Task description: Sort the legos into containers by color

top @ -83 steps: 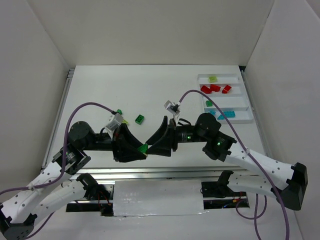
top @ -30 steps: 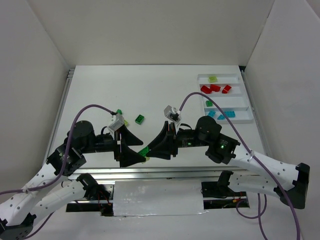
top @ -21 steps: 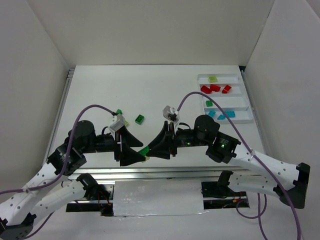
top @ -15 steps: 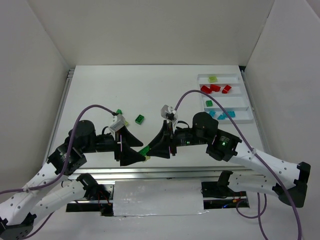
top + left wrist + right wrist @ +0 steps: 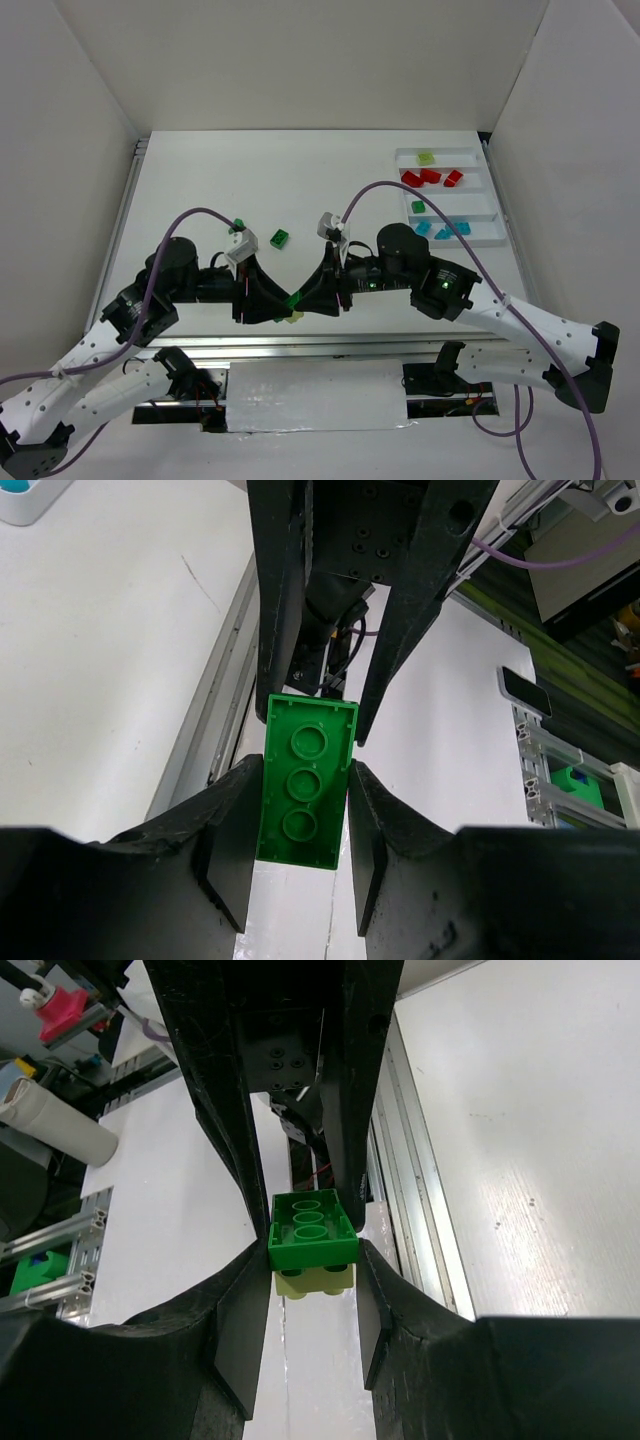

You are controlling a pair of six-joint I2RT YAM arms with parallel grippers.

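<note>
Left claw [image 5: 300,815] clamped shut on green brick [image 5: 303,780]. Brick sits dead ahead between tips, long axis running out toward right claw [image 5: 310,1270]. Pale yellow-green brick [image 5: 315,1282] stuck beneath green one. Right claw closed on same stack from opposite end; which brick takes squeeze, cannot tell. Both arms equally near, pull-apart looks next. Beyond claws on desk [image 5: 300,170]: small green brick [image 5: 238,223], loose green brick [image 5: 279,238]. Tray [image 5: 470,207] far right of right claw: one pale, three red, one green, cyan three or four.

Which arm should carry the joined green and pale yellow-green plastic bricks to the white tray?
Right, likely: the left gripper and right gripper clamp the bricks, but the tray lies on the right arm's side.
</note>
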